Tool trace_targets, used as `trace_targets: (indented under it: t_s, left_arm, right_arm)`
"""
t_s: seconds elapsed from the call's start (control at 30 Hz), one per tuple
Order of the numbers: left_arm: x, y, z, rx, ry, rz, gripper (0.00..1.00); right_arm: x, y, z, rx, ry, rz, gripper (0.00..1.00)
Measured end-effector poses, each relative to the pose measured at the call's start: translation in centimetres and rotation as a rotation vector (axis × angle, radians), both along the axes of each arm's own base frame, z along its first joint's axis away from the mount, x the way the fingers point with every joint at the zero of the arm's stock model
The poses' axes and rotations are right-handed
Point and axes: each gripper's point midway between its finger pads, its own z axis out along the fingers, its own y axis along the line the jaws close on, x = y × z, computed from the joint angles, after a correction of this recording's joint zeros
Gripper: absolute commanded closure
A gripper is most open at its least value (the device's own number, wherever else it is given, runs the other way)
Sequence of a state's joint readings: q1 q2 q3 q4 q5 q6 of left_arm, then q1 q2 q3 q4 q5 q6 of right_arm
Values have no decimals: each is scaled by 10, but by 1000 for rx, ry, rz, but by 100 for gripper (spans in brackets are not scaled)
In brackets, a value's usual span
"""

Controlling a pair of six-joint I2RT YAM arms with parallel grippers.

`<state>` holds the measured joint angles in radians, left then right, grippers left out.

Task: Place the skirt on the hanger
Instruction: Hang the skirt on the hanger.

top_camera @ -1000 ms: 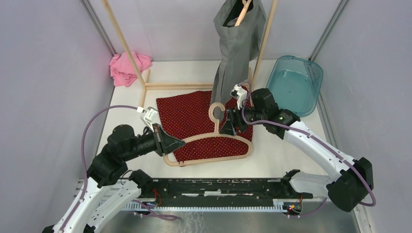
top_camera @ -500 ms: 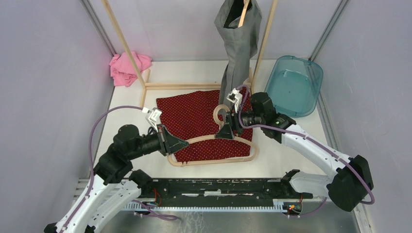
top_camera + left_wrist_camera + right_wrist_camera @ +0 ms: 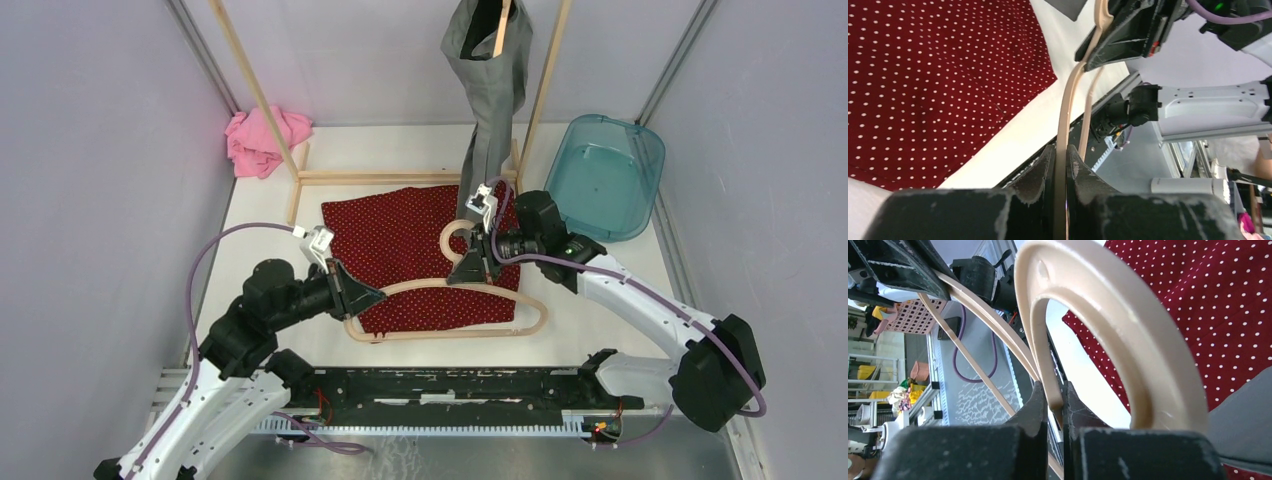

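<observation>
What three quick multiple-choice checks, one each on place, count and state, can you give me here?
1. Where is the teal plastic tub? A) back right of the table B) back left C) front centre
2. How many grippers hold the beige plastic hanger? A) none B) one C) two
3. The red white-dotted skirt is: A) crumpled in a heap B) flat on the table C) in the tub
1 A: it sits at the back, by the right wall.
2 C: the left gripper clamps one end, the right gripper its neck under the hook.
3 B: it lies spread under the hanger.
</observation>
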<state>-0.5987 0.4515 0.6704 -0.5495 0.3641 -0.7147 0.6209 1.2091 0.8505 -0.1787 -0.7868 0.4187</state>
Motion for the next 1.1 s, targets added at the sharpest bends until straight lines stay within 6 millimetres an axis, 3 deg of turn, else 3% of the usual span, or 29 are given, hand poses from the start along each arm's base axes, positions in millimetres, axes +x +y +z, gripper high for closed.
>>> trace_targets:
  t_s: [0.07,0.2,0.3,0.53,0.9,1.1]
  left_arm:
    - [2,3,-4,21,3,16,82]
    - [5,8,-11,58,2,40,56]
    - [12,15,-18,100,-7,85,46]
    - [26,19,-27,143,6,147,44]
    - [33,20,-57,187,49,169,41]
    - [38,22,-63,211,66,189,39]
  right_arm:
    - [-3,-1,-1,-8,10,6,99]
    - [-7,-2,-1,-31,28,5,99]
    - [-10,0,5,-41,37,7,99]
    - [-12,5,13,-75,78,-3,99]
    - [-4,7,-12,-190,189,-21,99]
    - [7,16,-16,-225,229,-11,99]
